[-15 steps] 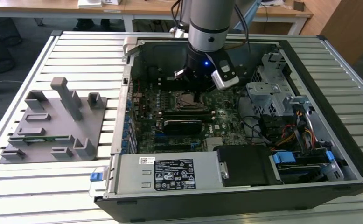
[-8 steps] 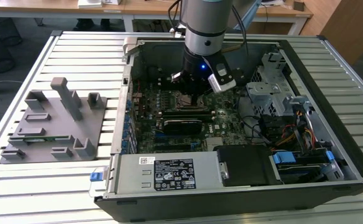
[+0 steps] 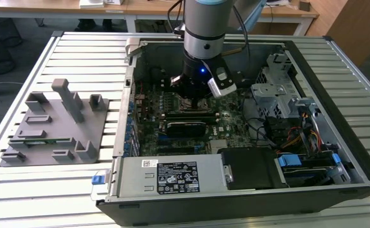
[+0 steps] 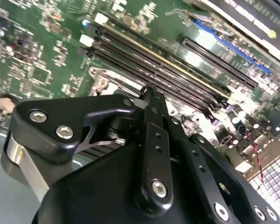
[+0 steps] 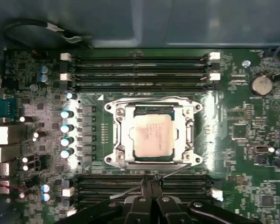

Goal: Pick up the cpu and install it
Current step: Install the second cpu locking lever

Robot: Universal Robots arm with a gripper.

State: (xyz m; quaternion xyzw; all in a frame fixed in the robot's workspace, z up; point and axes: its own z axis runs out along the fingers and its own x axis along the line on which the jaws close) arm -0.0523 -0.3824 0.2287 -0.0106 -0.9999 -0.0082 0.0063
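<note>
The cpu (image 5: 152, 135), a small square chip with a silvery top, lies flat inside the metal-framed socket (image 5: 119, 122) on the green motherboard (image 5: 242, 121) in the first wrist view. My gripper (image 5: 149, 177) hovers just beside the socket, over the memory slots. Its two black fingers are pressed together with nothing between them. In the second wrist view the gripper (image 4: 149, 88) comes to a closed point above the dark memory slots (image 4: 168, 70). In the exterior view the arm (image 3: 204, 42) reaches straight down into the open computer case (image 3: 337, 142), with the gripper (image 3: 194, 97) low over the board.
A grey plastic tray (image 3: 20, 159) with upright posts sits on the slatted table at the exterior view's left, with a green memory stick (image 3: 42, 141) on it. Inside the case are a drive cage (image 3: 274, 92), cables and a power supply (image 3: 172, 175).
</note>
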